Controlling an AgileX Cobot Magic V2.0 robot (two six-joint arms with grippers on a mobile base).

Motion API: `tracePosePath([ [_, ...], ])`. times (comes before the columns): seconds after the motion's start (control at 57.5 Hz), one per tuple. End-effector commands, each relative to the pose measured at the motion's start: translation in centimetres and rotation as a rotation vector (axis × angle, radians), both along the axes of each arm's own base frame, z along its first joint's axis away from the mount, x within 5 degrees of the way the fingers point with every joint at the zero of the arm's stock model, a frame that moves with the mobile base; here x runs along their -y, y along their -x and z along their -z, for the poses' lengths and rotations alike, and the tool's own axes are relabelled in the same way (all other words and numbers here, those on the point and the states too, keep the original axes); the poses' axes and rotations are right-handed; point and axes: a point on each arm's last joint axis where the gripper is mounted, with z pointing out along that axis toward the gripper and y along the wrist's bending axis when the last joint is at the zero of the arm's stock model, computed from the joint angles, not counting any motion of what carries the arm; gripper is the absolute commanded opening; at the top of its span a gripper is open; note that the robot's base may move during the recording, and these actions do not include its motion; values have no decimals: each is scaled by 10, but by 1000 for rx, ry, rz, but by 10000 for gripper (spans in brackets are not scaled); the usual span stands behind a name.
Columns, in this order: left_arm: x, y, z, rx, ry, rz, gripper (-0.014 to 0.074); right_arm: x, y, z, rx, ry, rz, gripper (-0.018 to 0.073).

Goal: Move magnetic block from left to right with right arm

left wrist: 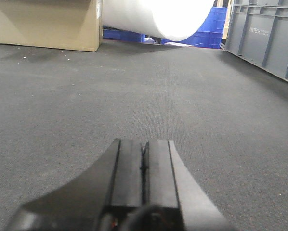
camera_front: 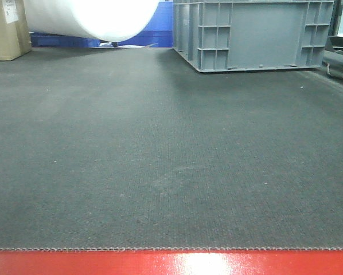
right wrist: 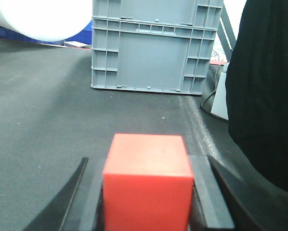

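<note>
Dark grey mat (camera_front: pixel 160 160) covers nearly the whole front view, w/ a glossy red strip (camera_front: pixel 171 263) along its near edge at 6 o'clock. Grey crate (camera_front: pixel 257 34) sits on the mat at 1 o'clock. From the right wrist it's at 12 o'clock w/ a 2nd crate stacked on top. Sides only, so insides are hidden and contents can't be told. White roll (camera_front: pixel 91 17) at 11 o'clock, blue bins (camera_front: pixel 154 31) behind it, contents hidden too. Cardboard box (camera_front: pixel 5 28) at 10 o'clock, top cut off by the frame.

Left gripper (left wrist: pixel 144 149): pads pressed together, nothing between, raised well over bare mat.

Right gripper (right wrist: pixel 146 166): clamped on the magnetic block (right wrist: pixel 146 185), fingers (right wrist: pixel 204 192) touching its two sides. The block faces the crates at 12 o'clock. Can't tell if it rests on the mat or is raised.
</note>
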Motion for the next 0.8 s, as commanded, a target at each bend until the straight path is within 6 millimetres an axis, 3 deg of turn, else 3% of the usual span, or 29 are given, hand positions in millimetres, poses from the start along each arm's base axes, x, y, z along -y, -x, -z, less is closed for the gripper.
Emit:
tracePosePath([
  [0.0, 0, 1, -5, 82, 9, 4, -126, 0, 1, -18, 114, 16, 0, 296],
  [0.487, 0, 1, -5, 82, 9, 4, -126, 0, 1, -20, 131, -1, -5, 296],
  [0.644, 0, 1, -5, 82, 9, 4, -126, -1, -2, -40, 106, -76, -12, 296],
  [0.783, 0, 1, -5, 82, 9, 4, -126, -2, -26, -63, -61, -126, -15, 296],
])
